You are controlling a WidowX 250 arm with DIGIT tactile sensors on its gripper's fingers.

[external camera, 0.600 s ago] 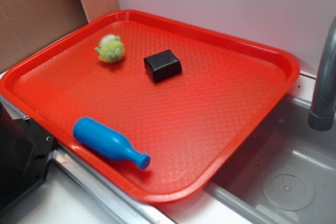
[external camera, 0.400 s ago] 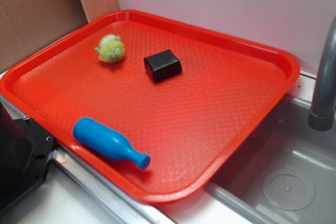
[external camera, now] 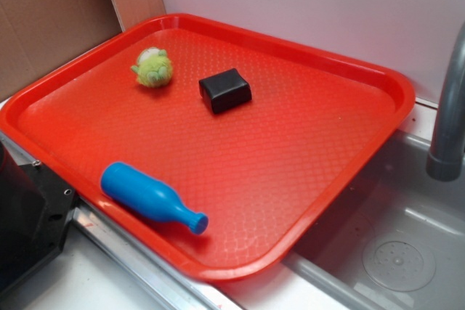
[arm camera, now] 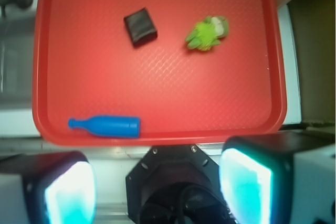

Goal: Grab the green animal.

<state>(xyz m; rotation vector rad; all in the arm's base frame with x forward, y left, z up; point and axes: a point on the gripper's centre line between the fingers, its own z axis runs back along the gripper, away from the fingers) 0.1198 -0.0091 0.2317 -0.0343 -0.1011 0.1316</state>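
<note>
The green animal (external camera: 152, 68), a small fuzzy yellow-green plush with a whitish top, lies near the far left corner of the red tray (external camera: 305, 215). From the wrist camera the green animal (arm camera: 207, 33) is at the upper right of the red tray (arm camera: 157, 136). My gripper (arm camera: 157, 187) is high above the tray's near edge, far from the toy. It is open, its two pads wide apart with nothing between them. The exterior view shows only a sliver of the gripper, at the top left edge.
A black block (external camera: 225, 90) (arm camera: 140, 27) sits beside the toy. A blue bottle-shaped toy (external camera: 151, 197) (arm camera: 106, 127) lies by the tray's near rim. A sink basin (external camera: 396, 252) and grey faucet pipe (external camera: 450, 107) are to the right; the robot's black base (external camera: 25, 215) (arm camera: 173, 182) is at the left front.
</note>
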